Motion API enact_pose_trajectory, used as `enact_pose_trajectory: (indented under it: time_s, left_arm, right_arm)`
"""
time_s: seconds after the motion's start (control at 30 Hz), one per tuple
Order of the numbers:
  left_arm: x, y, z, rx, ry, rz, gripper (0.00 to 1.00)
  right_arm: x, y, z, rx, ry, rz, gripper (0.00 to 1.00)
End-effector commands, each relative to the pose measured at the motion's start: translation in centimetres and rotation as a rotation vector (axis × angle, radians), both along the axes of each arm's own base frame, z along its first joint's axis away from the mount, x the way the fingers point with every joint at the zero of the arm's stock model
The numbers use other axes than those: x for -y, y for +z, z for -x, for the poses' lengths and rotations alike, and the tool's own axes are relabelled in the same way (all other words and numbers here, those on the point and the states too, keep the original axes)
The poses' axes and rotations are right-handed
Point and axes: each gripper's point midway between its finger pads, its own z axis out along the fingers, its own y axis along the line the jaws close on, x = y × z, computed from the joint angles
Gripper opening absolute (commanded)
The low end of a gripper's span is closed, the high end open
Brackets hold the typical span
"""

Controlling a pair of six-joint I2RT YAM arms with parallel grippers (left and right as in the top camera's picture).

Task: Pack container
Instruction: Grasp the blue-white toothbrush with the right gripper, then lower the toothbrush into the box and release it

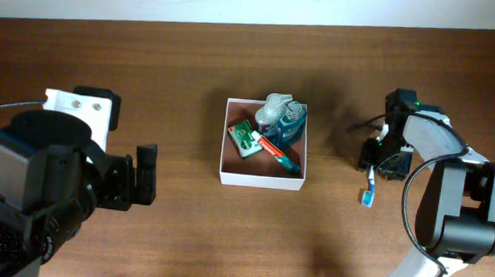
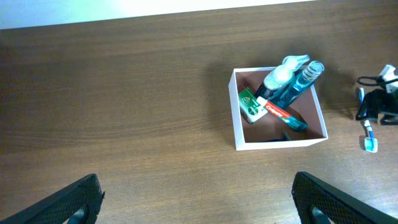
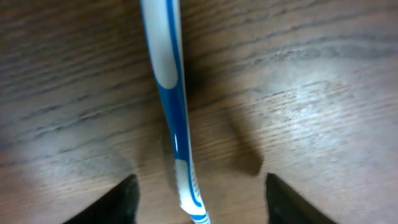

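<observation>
The container [image 1: 261, 180], a square white-walled box with a brownish-pink inside, sits mid-table and holds a green-and-white carton [image 1: 245, 139], a toothpaste tube [image 1: 279, 154] and two bottles [image 1: 282, 119]; it also shows in the left wrist view [image 2: 280, 144]. A blue-and-white toothbrush [image 1: 369, 191] lies flat on the table right of the box. My right gripper [image 1: 380, 165] is low over its handle [image 3: 171, 93], open, a finger on each side, not touching it. My left gripper [image 2: 196, 202] is open and empty, over bare wood far left of the box.
The wooden table's far edge [image 1: 253, 24] meets a white wall. The right arm's body [image 1: 460, 209] stands at the right side, the left arm's body [image 1: 41, 187] at the front left.
</observation>
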Motion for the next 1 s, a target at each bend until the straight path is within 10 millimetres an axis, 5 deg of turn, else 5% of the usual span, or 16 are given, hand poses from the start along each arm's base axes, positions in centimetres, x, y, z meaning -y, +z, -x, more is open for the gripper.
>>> enact_pose_trajectory:
  time_s: [0.0,0.2,0.4,0.53,0.67,0.77,0.87,0.97]
  left_arm:
    - [-0.3,0.3,0.1,0.014,0.006,-0.01,0.99]
    - [-0.4,0.3,0.1,0.015,0.006,-0.01,0.99]
    - [-0.3,0.3,0.1,0.014,0.007,-0.01,0.99]
    - [-0.3,0.3,0.1,0.015,0.007,-0.01,0.99]
    - [-0.4,0.3,0.1,0.015,0.007,-0.01,0.99]
    - [-0.4,0.3,0.1,0.015,0.006,-0.01,1.0]
    - [-0.4,0.3,0.1,0.015,0.006,-0.01,0.99]
    - [-0.4,0.3,0.1,0.015,0.007,-0.01,0.99]
  right_arm:
    - [-0.2,-0.5,0.3,-0.004,-0.008,-0.016,0.52]
    - [-0.5,-0.7,0.4,-0.007,-0.009,-0.031,0.36]
    - [-0.5,-0.6,0.6,-0.014,-0.009,-0.031,0.04]
    - [-0.4,1.0,0.1,-0.009,-0.009,-0.031,0.04]
    - [-0.3,5.3,-1.4,0.035,-0.007,-0.026,0.04]
    - [-1.4,11.2,-2.8,0.112,0.013,-0.053,0.04]
    - [-3.5,16.9,-3.0,0.196,0.085,-0.056,0.04]
    - [-7.5,21.7,-2.8,0.309,0.29,-0.097,0.04]
